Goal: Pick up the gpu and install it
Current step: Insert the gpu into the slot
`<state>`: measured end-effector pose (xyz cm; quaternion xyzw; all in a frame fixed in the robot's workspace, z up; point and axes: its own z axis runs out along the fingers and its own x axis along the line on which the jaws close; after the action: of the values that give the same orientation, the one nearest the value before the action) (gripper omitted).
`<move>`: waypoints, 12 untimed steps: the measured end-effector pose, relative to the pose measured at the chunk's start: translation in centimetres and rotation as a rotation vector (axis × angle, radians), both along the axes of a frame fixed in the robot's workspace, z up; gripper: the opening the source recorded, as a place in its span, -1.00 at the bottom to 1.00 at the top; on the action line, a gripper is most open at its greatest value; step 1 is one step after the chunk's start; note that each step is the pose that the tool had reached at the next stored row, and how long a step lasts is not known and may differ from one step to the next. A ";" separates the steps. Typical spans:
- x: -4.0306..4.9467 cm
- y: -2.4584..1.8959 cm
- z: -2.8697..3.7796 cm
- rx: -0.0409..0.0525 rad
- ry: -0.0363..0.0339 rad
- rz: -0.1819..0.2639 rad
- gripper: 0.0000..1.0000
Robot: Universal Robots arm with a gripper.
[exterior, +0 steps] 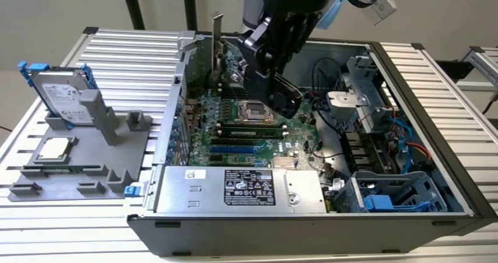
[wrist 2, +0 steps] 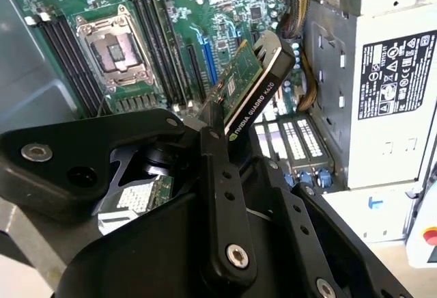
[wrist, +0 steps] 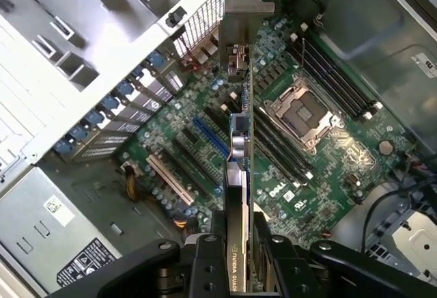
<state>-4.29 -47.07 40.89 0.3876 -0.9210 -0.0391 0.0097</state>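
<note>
My gripper (exterior: 269, 56) is shut on the gpu (exterior: 227, 65), holding it inside the open computer case above the green motherboard (exterior: 249, 129). In the first wrist view the gpu (wrist: 239, 141) shows edge-on, silver bracket at its far end, between the black fingers (wrist: 205, 260) of the gripper (wrist: 239, 253). The second wrist view shows the gpu (wrist 2: 249, 86) with its green board and black shroud edge, pinched by a finger (wrist 2: 218, 188) and tilted over the slots. A blue expansion slot (wrist: 208, 137) lies just beside the card's line. The card hangs clear of the board.
A grey power supply (exterior: 233, 187) fills the case's near side, and a drive cage (exterior: 393, 196) with cables sits on the exterior view's right. Outside the case, a grey fixture (exterior: 74, 175) carries a hard drive in a blue frame (exterior: 62, 94) and a processor (exterior: 53, 149).
</note>
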 end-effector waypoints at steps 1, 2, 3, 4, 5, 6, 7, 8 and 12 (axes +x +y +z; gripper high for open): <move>0.06 0.00 0.00 0.0000 0.0000 0.009 -1.00; 0.11 0.00 0.00 0.0000 0.0000 0.017 -1.00; 0.17 0.00 0.00 0.0000 -0.0001 0.024 -1.00; 0.22 0.00 0.00 0.0000 0.0000 0.032 -1.00; 0.28 0.00 0.00 0.0000 -0.0001 0.041 -1.00; 0.33 0.00 0.00 0.0000 0.0000 0.049 -1.00; 0.38 0.00 0.00 0.0000 0.0000 0.057 -1.00; 0.44 0.00 0.00 -0.0001 0.0000 0.065 -1.00; 0.66 0.00 0.00 0.0000 0.0000 0.097 -1.00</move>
<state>-3.63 -47.07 40.89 0.4319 -0.9010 -0.0386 0.0115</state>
